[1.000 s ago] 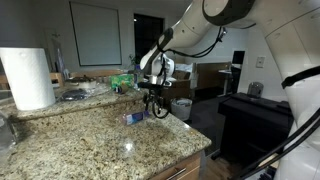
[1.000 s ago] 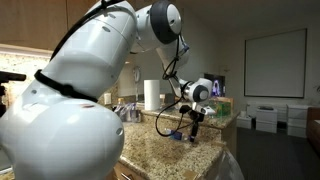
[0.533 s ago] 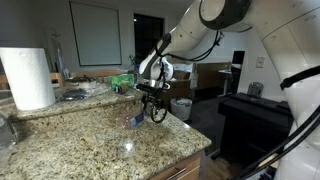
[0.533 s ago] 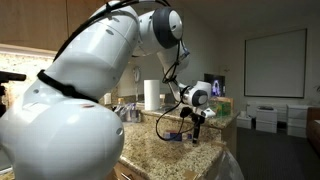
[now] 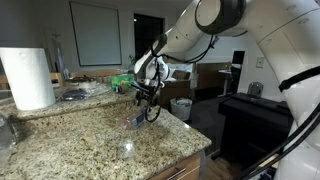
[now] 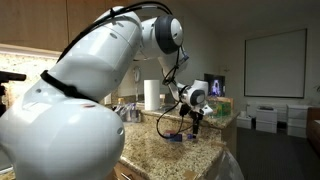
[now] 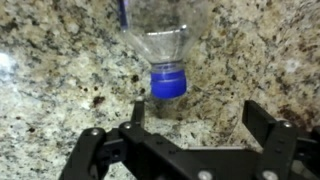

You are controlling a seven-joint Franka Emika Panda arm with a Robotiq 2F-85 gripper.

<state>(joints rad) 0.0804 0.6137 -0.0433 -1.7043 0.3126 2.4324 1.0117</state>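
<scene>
Clear plastic bottle [image 7: 160, 40] lies on side on granite surface [image 7: 50, 60]; blue cap [image 7: 168, 84] points toward claw [image 7: 195, 108]; claw hovers just above cap end, fingers apart, holding nothing; judged: claw lined up, bottle not yet gripped or lifted; paper towel roll [image 5: 30, 78] well apart.

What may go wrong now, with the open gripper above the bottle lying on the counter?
The clear plastic bottle lies on its side on the granite counter, so it may roll if one finger touches first. The open gripper hangs near the blue cap, a small part; a grip there may slip.
</scene>
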